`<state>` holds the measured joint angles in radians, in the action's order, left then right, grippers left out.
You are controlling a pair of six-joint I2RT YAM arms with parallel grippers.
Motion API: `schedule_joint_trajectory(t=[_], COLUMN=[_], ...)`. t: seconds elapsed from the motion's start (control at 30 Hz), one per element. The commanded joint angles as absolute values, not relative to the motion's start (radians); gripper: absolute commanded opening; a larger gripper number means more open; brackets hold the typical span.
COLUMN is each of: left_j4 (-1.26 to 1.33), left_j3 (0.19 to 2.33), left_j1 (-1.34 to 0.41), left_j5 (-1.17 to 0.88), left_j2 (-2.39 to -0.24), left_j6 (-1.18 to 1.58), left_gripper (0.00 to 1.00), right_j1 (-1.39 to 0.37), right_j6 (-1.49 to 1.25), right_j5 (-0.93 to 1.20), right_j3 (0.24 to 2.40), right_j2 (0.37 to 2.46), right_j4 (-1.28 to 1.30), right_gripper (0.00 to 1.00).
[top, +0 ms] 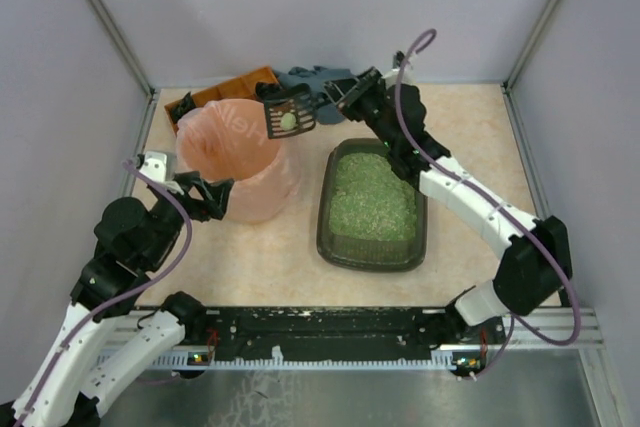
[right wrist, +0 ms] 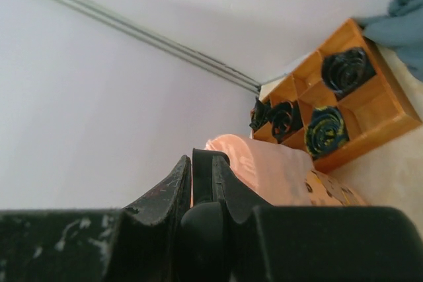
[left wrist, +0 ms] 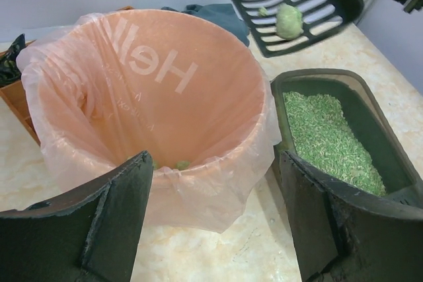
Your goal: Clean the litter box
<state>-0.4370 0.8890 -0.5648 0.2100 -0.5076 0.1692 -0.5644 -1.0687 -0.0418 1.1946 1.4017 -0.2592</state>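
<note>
Right gripper, seen from overhead, clamps the scoop by its handle. The scoop holds a green clump over the pink-bagged bin. The litter box sits just right of the bin. Left wrist: left gripper spread, empty, facing the bin. Right wrist: fingers pinched on the dark handle.

From up top, the orange compartment tray is mostly buried behind the pink-bagged bin and the scoop, and the blue-grey cloth only peeks out behind that scoop. In the left wrist view the litter box gets chopped off by the right edge. The greenish bits at the bin's bottom barely clear the rim, so no clue what they are.
</note>
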Motion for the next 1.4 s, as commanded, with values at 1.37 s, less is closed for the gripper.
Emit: schedule_joint_trajectory(t=[1.37], left_j4=[-0.379], left_j3=[0.844], left_j1=[-0.561], left_j5=[0.21], left_j2=[-0.521], left_j6=[0.157], left_gripper=[0.88], right_j1=[-0.85], right_j6=[-0.152], right_j5=[-0.064], right_j3=[1.821], right_j2=[1.537], right_j4=[-0.001], right_gripper=[0.0])
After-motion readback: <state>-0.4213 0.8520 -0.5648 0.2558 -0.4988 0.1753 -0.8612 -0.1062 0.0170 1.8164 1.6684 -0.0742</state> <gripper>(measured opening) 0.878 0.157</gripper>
